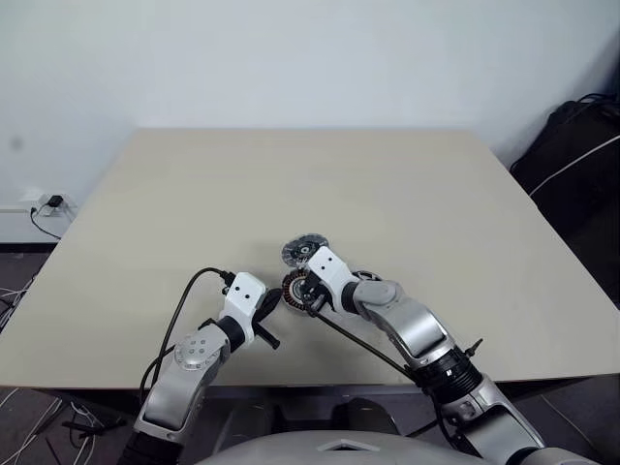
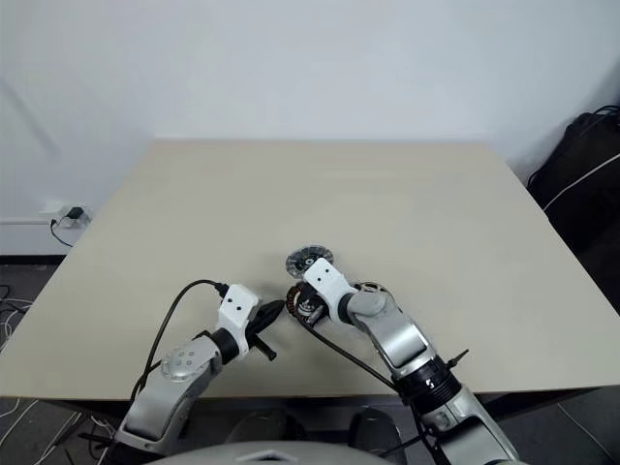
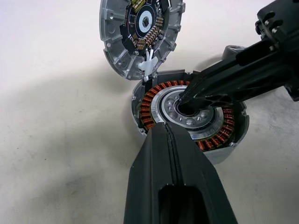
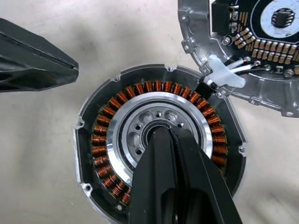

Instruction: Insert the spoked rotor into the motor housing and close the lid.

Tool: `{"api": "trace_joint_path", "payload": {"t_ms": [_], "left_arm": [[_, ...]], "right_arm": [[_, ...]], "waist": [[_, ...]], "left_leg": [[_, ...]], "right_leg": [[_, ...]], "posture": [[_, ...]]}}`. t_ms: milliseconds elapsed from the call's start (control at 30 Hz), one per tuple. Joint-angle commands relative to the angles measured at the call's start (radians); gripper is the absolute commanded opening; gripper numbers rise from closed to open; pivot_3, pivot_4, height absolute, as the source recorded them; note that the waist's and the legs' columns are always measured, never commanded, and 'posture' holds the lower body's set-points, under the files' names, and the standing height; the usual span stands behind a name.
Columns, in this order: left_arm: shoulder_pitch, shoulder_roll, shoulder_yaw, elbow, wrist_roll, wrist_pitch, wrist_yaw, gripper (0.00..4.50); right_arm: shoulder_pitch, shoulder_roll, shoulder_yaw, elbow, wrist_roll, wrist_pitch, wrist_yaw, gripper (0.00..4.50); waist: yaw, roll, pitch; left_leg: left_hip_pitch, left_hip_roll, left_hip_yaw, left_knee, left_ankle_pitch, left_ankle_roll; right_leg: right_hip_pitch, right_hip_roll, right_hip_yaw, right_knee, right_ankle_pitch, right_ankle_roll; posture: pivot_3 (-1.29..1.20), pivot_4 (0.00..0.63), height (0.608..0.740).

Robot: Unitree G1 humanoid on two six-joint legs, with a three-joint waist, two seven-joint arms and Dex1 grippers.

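The motor housing [image 4: 100,140], a ring of copper windings around a silver centre, lies flat on the table near its front edge. The lid [image 4: 201,28] lies open beside it, ribbed face and dark circuit board up, joined to the housing by a white clip with wires. My right gripper [image 4: 161,133] is shut, its tips pressed into the housing's centre hole. My left gripper [image 3: 166,128] is shut too, its tips at the housing's near rim, with nothing held. The spoked rotor is mostly hidden behind my right arm. From the head, the lid [image 1: 304,250] sits just beyond the housing [image 1: 294,283].
The beige table [image 1: 387,194] stretches wide behind and to both sides of the parts. A black bag [image 1: 572,155] stands off the table's right edge. A wall socket with cables [image 1: 44,205] is on the left.
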Motion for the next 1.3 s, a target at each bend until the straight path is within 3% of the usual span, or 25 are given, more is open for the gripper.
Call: {"api": "trace_joint_path", "payload": {"t_ms": [33,300,567,667,1033,1067,1300], "left_arm": [[-0.010,-0.007,-0.001,-0.023,-0.005,0.001,0.001,0.00],[-0.010,-0.007,-0.005,-0.027,-0.005,0.006,-0.001,0.00],[0.002,-0.006,-0.003,-0.033,-0.008,0.001,-0.001,0.00],[0.005,-0.004,-0.003,-0.033,-0.008,0.000,-0.004,0.00],[-0.012,0.000,-0.010,-0.020,-0.009,0.006,-0.025,0.00],[-0.013,0.000,-0.010,-0.019,-0.008,0.007,-0.027,0.00],[-0.011,0.001,-0.006,-0.011,-0.007,0.004,-0.028,0.00]], "right_arm": [[-0.024,0.003,-0.017,-0.003,-0.009,-0.022,0.002,0.06],[-0.007,0.000,-0.041,-0.044,0.001,-0.036,0.005,0.06],[0.129,-0.083,-0.218,-0.255,0.092,-0.030,0.036,0.06],[0.187,-0.105,-0.319,-0.305,0.129,0.003,0.016,0.67],[0.244,-0.056,-0.634,-0.291,0.196,0.121,-0.156,4.31],[0.243,-0.044,-0.652,-0.283,0.197,0.141,-0.178,4.47],[0.166,0.079,-0.842,-0.248,0.339,0.535,-0.231,4.47]], "waist": [[0.000,0.000,0.000],[0.000,0.000,0.000],[0.005,0.000,0.000],[0.006,0.000,0.001],[0.008,0.002,0.002],[0.008,0.003,0.002],[0.005,0.007,0.003]], "left_leg": [[0.000,0.000,0.000,0.000,0.000,0.000],[0.000,0.000,0.000,0.000,0.000,0.000],[0.000,0.000,0.000,0.000,0.000,0.000],[0.000,0.000,0.000,0.000,-0.001,0.001],[0.000,0.000,0.000,-0.001,-0.001,0.001],[0.000,0.000,0.000,-0.001,-0.001,0.001],[0.000,0.000,0.000,-0.001,-0.001,0.002]], "right_leg": [[0.000,0.000,0.000,0.000,0.000,0.000],[0.000,0.000,0.000,0.000,0.000,0.000],[0.000,0.000,0.000,-0.001,0.000,0.000],[0.000,-0.001,0.000,-0.001,0.000,0.000],[0.000,-0.001,0.000,-0.001,0.000,0.000],[0.000,-0.001,0.000,-0.001,0.000,0.000],[-0.001,-0.001,0.001,-0.001,0.000,-0.001]], "posture": [[0.00,0.000,0.740],[0.00,0.000,0.740],[0.00,0.000,0.740],[0.00,0.000,0.740],[0.00,0.000,0.740],[0.00,0.000,0.740],[0.00,0.000,0.740]]}}
